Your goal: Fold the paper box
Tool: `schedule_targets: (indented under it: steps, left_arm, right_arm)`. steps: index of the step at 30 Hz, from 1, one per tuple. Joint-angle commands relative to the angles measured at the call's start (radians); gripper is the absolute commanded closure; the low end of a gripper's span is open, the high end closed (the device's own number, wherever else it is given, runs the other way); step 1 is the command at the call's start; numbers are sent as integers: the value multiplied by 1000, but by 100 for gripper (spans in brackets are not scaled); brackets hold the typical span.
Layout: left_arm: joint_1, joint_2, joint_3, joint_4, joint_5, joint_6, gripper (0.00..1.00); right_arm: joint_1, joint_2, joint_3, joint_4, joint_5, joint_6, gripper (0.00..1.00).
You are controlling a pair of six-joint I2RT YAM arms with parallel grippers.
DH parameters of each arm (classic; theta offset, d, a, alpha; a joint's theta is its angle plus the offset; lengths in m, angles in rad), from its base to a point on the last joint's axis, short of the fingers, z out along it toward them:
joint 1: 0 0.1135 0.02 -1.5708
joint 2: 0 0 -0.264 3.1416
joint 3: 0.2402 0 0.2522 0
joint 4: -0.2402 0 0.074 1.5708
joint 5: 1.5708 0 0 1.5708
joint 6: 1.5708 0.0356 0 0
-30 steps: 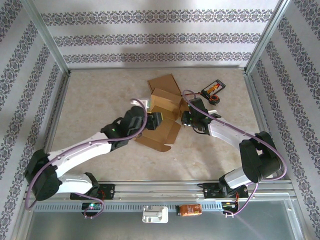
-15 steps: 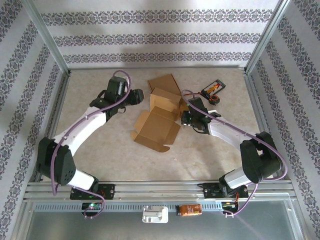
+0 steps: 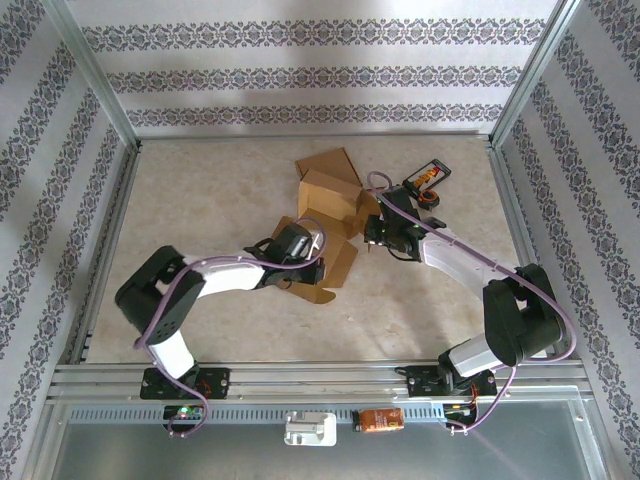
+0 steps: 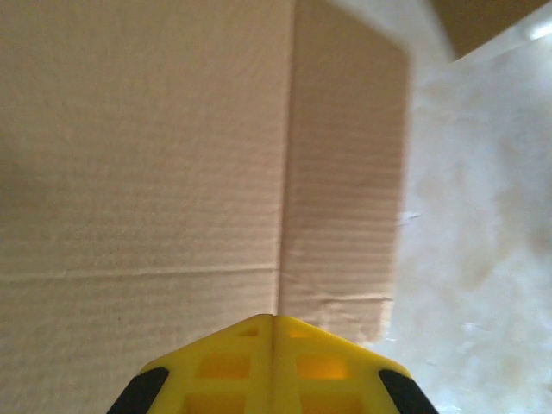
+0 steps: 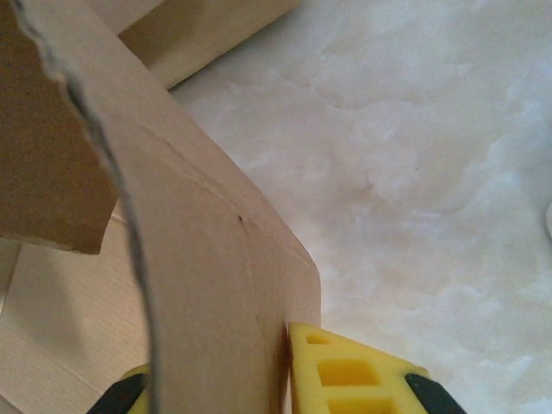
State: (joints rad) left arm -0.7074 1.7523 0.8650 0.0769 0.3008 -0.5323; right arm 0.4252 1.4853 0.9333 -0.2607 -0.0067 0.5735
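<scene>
the box [image 3: 330, 195] stands half-formed on the table [image 3: 200, 190], past the middle toward the far edge, with one wide flap [image 3: 322, 265] lying flat on its near side; the left gripper [image 3: 305, 242] sits over that flap, fingers meeting with nothing between them; the right gripper [image 3: 372, 232] is clamped on the box's right-hand wall [image 5: 207, 259], card pinched between its fingers.

what could go wrong, as i judge it: the pinched wall already bows, so a harder pull or twist could kink it off its score line or tear the edge; the closed left tips pushing on smooth card could slide and shove the whole box toward the far edge, or drag it out of the right grip.

the left wrist view gives the crease [image 4: 280, 172] and the card's ribbing right at the tips, which the top view cannot resolve; the right wrist view reveals the bow in the wall; the top view alone lays out both arms and the flap together.
</scene>
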Motion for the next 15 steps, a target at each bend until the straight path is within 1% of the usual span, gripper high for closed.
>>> schedule_targets:
  steps: [1, 7, 12, 15]
  left_arm:
    - [-10, 73, 60, 96, 39, -21, 100]
    - [-17, 141, 77, 118, 38, -22, 100]
    - [-18, 164, 85, 106, 31, -11, 100]
    - [-18, 167, 87, 113, 36, -16, 100]
  right_arm:
    - [-6, -10, 44, -17, -37, 28, 85]
    - [-7, -17, 60, -57, -46, 121, 82]
    - [-6, 8, 94, -65, -118, 198, 80]
    - [10, 33, 94, -55, -121, 231, 80]
